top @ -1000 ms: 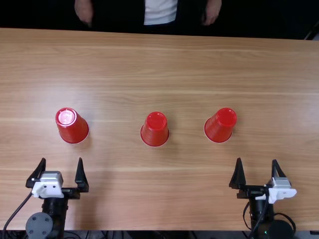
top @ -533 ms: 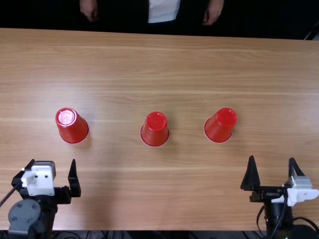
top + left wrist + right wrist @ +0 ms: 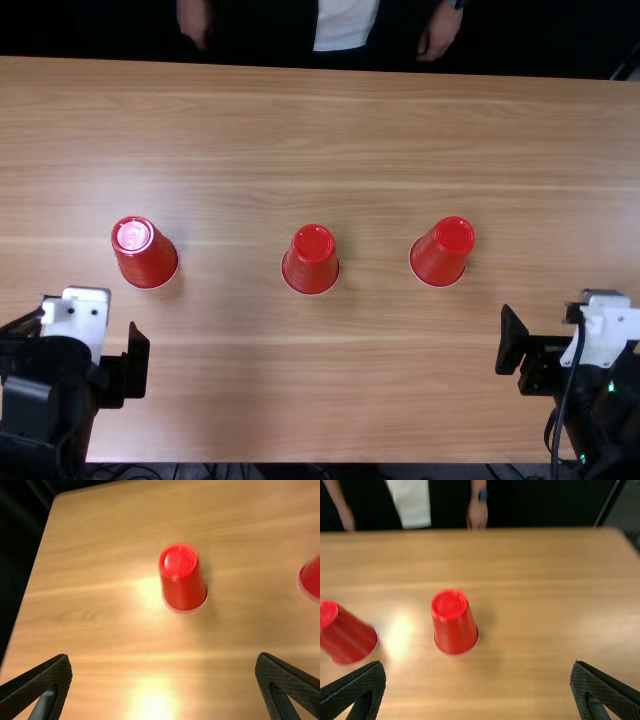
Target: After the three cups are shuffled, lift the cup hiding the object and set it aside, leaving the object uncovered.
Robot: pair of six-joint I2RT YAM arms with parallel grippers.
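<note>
Three red cups stand upside down in a row across the table's middle: the left cup (image 3: 145, 253) (image 3: 182, 578), the middle cup (image 3: 311, 260) (image 3: 312, 578) (image 3: 345, 633) and the right cup (image 3: 442, 251) (image 3: 454, 623). No hidden object shows. My left gripper (image 3: 80, 345) (image 3: 161, 659) is near the table's front left corner, short of the left cup, open with nothing between its fingers. At the front right my right gripper (image 3: 555, 350) (image 3: 477, 666) sits short of the right cup, open and holding nothing.
The wooden table (image 3: 320, 140) lies bare behind the cups up to its far edge. In the left wrist view the table's left edge (image 3: 37, 575) runs well to the left of the left cup. Wide gaps separate the cups.
Both arms have risen and moved slightly outward, the left to the left, the right to the right. The three cups have kept their places.
</note>
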